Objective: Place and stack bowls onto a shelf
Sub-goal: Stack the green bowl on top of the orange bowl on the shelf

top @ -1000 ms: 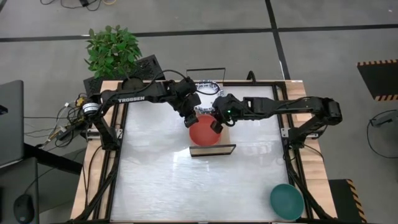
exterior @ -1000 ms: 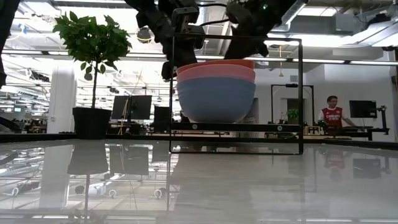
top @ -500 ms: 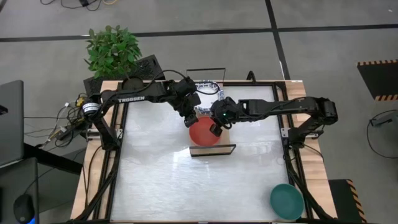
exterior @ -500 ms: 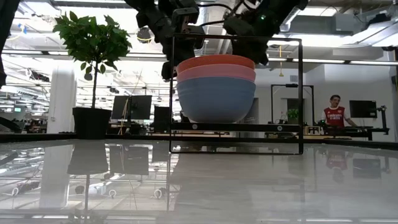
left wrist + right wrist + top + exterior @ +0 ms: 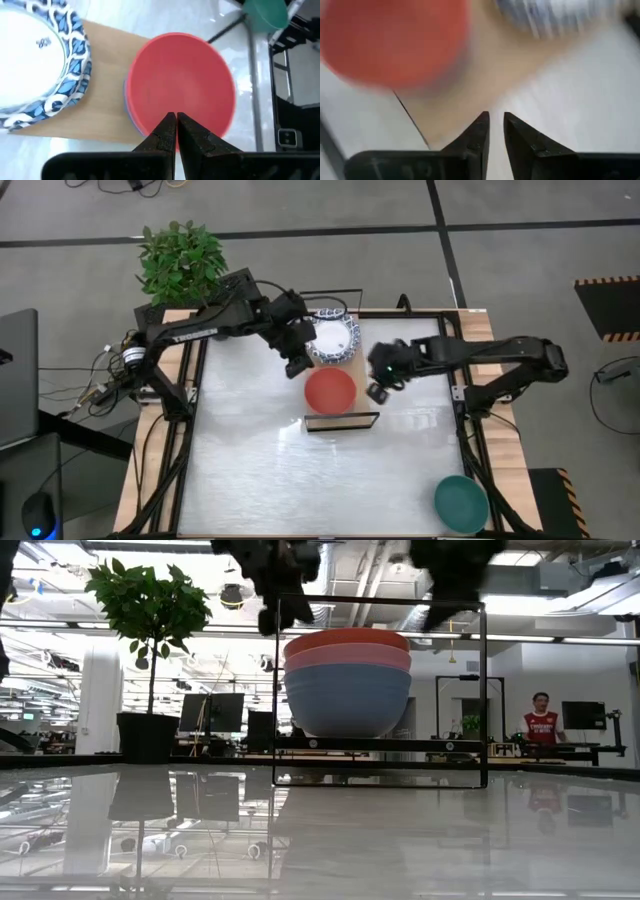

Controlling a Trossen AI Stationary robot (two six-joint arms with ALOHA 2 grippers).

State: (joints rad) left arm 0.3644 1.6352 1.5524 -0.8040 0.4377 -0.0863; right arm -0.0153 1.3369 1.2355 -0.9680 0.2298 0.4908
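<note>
High view: red bowl (image 5: 329,390) sits on the shelf (image 5: 355,399), a narrow light-wood board, with a white blue-rimmed bowl stack (image 5: 331,339) beside it at the far end. From above only the red bowl shows at that spot. Low view: the red bowl (image 5: 346,640) tops a nest of 3, over a pink bowl (image 5: 348,658) and a slate-blue bowl (image 5: 347,699); the thin black wire frame (image 5: 483,690) stands around them. Dark green bowl (image 5: 460,501) lies alone at the table's near right corner, well apart.

Left gripper (image 5: 296,365) hangs just beside the red bowl's far-left rim; left wrist view shows its fingers (image 5: 165,135) almost closed, a thin slit between them, nothing held. Right gripper (image 5: 379,391) is off the shelf's right side, above the glossy white tabletop (image 5: 250,470); right wrist view, blurred, shows its fingers (image 5: 476,135) with a narrow gap, empty.

Bowls are smooth, round, matte. Patterned rim (image 5: 75,75) carries blue leaf-like shapes on white.
</note>
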